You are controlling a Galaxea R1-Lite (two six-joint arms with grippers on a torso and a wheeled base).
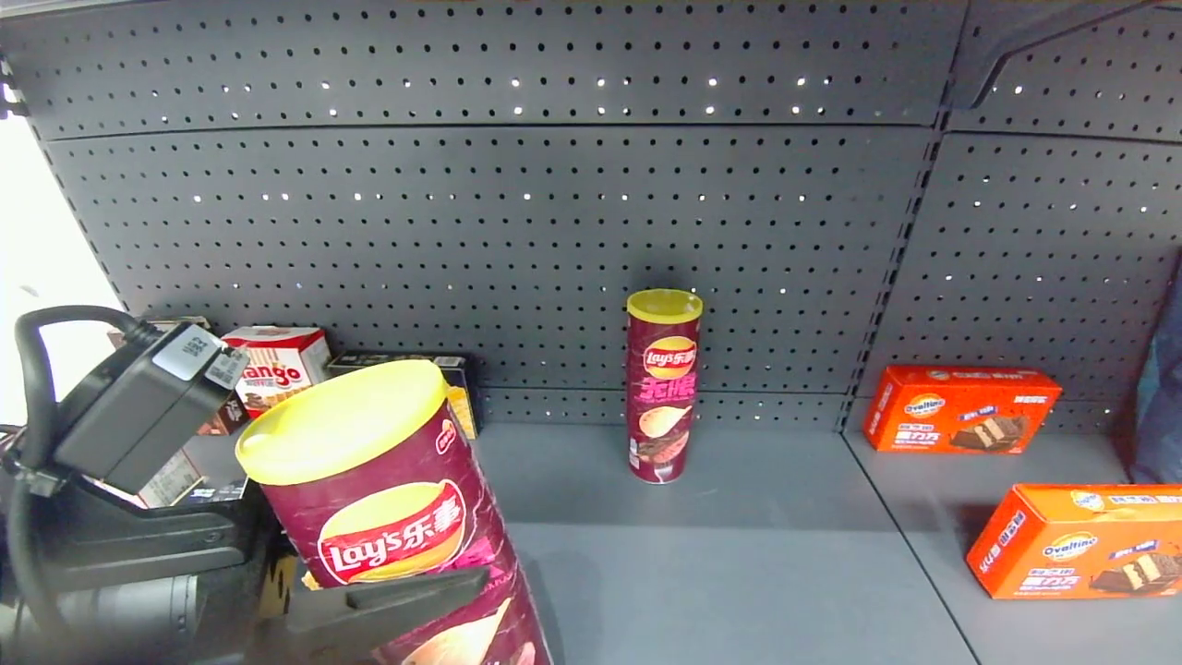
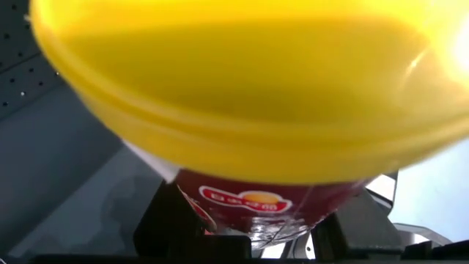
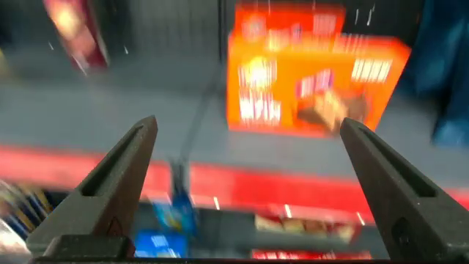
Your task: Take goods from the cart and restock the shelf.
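**Left grips, right gapes**

Left claw (image 2: 260, 233) clamps a tilted maroon cardboard chip can (image 1: 388, 489), yellow plastic lid, near the grey shelf's (image 1: 739, 554) front-left corner. Right claw (image 3: 249, 183) gapes wide, empty. A matching can (image 1: 662, 406) stands upright at the back edge.

The left gripper (image 2: 260, 233) is clamped round the chips can (image 1: 388, 499), just below its logo; the right gripper (image 3: 249, 176) has its fingers spread wide.
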